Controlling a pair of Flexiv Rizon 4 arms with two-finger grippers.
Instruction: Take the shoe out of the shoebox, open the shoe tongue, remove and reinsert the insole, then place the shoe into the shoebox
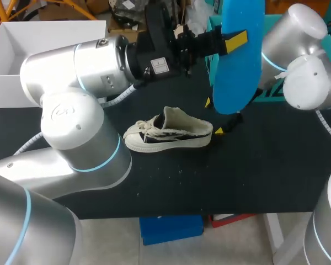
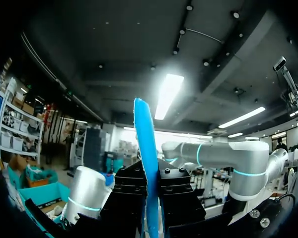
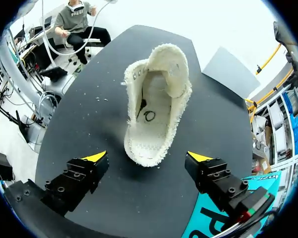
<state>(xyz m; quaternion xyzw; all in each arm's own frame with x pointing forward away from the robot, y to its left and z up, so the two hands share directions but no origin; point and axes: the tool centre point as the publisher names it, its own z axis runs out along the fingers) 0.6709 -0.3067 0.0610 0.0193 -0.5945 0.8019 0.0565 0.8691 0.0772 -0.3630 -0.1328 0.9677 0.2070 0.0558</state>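
Your left arm (image 1: pixel 71 127) rises over the near left corner of the tabletop (image 1: pixel 265 165). Its left gripper (image 2: pixel 151 198) is clamped on the blue insole (image 2: pixel 143 144), held upright, high in the air. The shoe (image 1: pixel 168 135) stands near the middle of the tabletop, toe toward the left edge, its opening empty. The right gripper (image 3: pixel 149 157) hovers just above the heel, fingers wide apart. It seems you are at the reinsertion. Steady the heel first with the right fingers, then tilt the insole and slide it in toe-end first, slowly, so it does not fold. The white shoebox (image 1: pixel 22 44) is at the far left corner.
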